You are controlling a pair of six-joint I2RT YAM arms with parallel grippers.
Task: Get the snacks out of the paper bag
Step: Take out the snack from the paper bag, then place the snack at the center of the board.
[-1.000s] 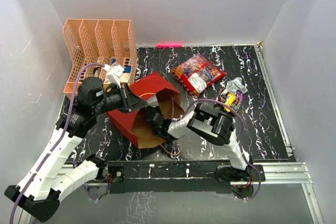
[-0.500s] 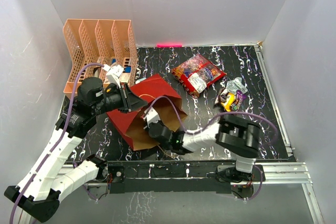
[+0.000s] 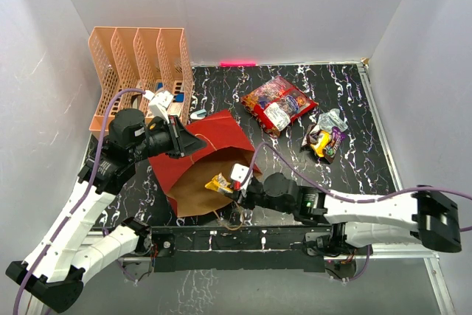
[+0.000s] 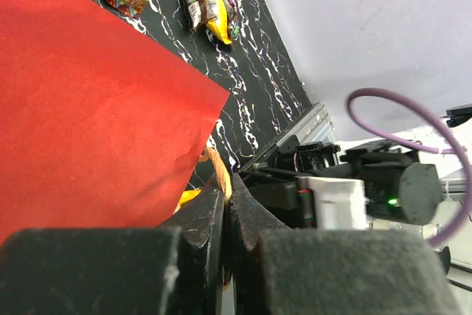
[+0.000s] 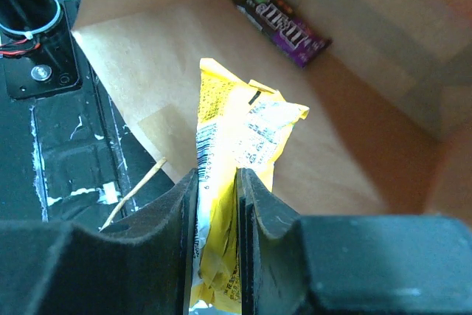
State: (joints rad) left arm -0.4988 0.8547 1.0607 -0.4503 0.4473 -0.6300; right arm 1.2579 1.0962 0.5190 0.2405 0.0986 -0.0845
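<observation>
Pinching bag [image 3: 214, 134] handle in shut left jaws; clamping yellow packet [image 5: 232, 138] lengthwise in right jaws, purple bar [image 5: 284, 23] lying crosswise ahead, deeper inside

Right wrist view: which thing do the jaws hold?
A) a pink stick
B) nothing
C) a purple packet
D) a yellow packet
D: the yellow packet sits pinched between the jaws of the right gripper, while the purple packet lies deeper inside the paper bag, untouched.
</observation>
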